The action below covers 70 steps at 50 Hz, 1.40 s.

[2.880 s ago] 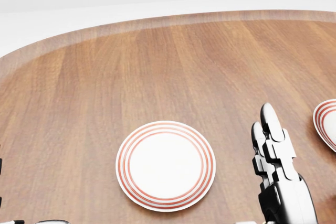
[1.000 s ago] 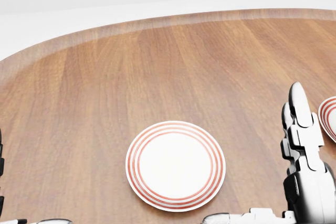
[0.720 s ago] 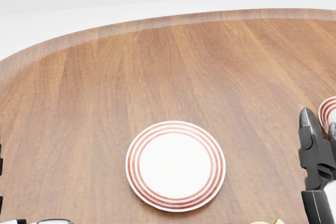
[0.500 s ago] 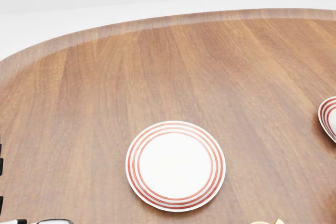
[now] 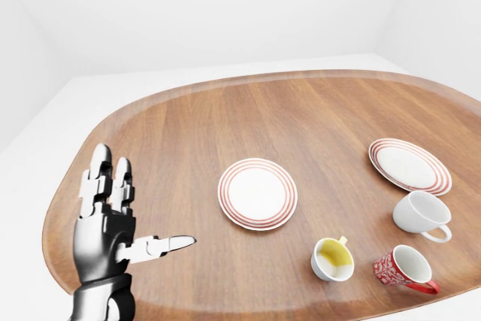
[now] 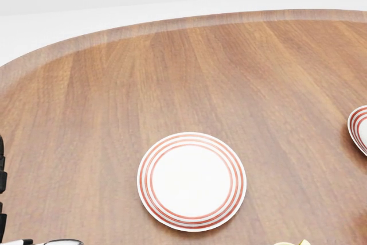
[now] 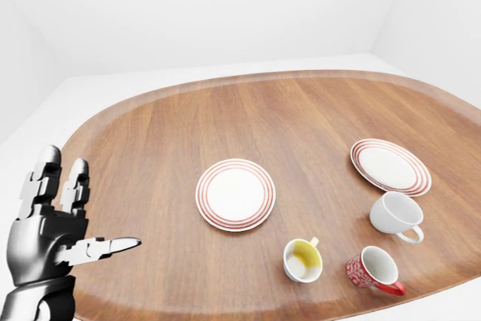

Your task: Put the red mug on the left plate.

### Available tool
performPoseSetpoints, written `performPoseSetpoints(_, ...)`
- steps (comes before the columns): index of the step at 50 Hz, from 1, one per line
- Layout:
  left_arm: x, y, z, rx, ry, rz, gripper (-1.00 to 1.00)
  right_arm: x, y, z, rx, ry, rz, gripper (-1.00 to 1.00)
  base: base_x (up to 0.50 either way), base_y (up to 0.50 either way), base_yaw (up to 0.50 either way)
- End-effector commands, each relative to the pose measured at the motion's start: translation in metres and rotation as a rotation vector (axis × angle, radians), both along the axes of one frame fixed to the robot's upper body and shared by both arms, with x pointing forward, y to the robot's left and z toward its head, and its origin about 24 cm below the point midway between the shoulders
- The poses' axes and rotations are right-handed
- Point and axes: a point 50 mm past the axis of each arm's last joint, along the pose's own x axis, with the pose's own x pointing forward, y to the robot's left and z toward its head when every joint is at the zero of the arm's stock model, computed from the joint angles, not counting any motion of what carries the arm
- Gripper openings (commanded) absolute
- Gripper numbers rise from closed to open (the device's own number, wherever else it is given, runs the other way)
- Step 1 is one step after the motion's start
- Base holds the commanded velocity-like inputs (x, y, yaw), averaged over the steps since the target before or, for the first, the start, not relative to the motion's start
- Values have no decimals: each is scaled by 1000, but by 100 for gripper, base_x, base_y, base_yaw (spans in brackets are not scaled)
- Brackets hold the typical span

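While nothing is grasped yet, the key relation is mug versus hands, placed relative to the left plate.

landmark: left plate (image 5: 258,193), red-ringed, bare, mid counter (image 5: 188,133)
red mug (image 5: 403,268): down and to the right of the left plate in the left-eye view, well apart from it, near the counter's lower right edge
mug pose: standing upright, its mouth seen from above; handle runs along its lower right side, pointing away from the left plate
mug neighbours: yellow mug (image 5: 332,258) sits between it and the left plate, near the red one; white mug (image 5: 422,213) just above it; right plate (image 5: 409,165) further up
left hand (image 5: 113,223): released, fingers spread upright, thumb pointing toward the left plate; holds nothing; stands to the lower left of the left plate, well apart
right hand: not visible in any current view, state cannot be told
direction hand to mug: from the left hand, the mug lies far across to the right, beyond the left plate and the yellow mug
nearer arm (judgement): right arm, since the mug sits on the right side of the counter
next move (judgement): right hand reaches the mug, then carries it up-left to the left plate
risk (judgement): yellow mug lies close to the carry line, could be clipped
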Motion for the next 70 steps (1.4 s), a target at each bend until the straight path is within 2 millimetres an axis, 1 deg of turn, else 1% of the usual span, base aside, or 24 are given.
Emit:
performPoseSetpoints(1,0,-2,0,5,1,-5,100,-26,-3,2,70,-134,-63,100,0,0,0)
performPoseSetpoints(5,0,-2,0,4,0,-4,100,-24,-3,-1,104,-187,-43,100,0,0,0)
performPoseSetpoints(7,0,-2,0,4,1,-4,100,-22,-5,1,94,-221,-24,100,0,0,0)
performPoseSetpoints(13,1,-2,0,6,3,-4,100,-16,-16,16,-43,-265,-9,100,0,0,0)
performPoseSetpoints(17,0,-2,0,5,2,-5,100,-14,-16,23,-103,-283,-7,100,0,0,0)
performPoseSetpoints(29,1,-3,0,6,3,-6,100,-4,-16,39,-202,-307,33,100,0,0,0)
performPoseSetpoints(40,0,-3,-1,6,3,-8,100,-6,-17,38,-209,-312,18,100,0,0,0)
performPoseSetpoints(44,1,-4,-1,8,5,-9,100,-1,-20,44,-236,-283,16,100,0,0,0)
performPoseSetpoints(45,1,-4,0,9,5,-11,100,3,-22,49,-231,-283,22,100,0,0,0)
performPoseSetpoints(47,1,-5,0,9,5,-11,100,5,-25,53,-223,-268,11,100,0,0,0)
performPoseSetpoints(50,1,-4,0,9,5,-10,100,17,-34,51,-187,-255,20,100,0,0,0)
performPoseSetpoints(53,2,-4,0,8,6,-9,100,29,-35,52,-161,-268,80,100,0,0,0)
performPoseSetpoints(54,2,-4,0,8,6,-9,100,36,-35,53,-166,-248,103,100,0,0,0)
performPoseSetpoints(56,2,-4,0,8,6,-10,100,44,-35,55,-168,-229,134,100,0,0,0)
performPoseSetpoints(61,2,-4,0,8,5,-8,100,57,-37,60,-177,-208,187,100,0,0,0)
performPoseSetpoints(70,3,-4,0,8,6,-7,100,70,-37,57,-170,-208,228,100,0,0,0)
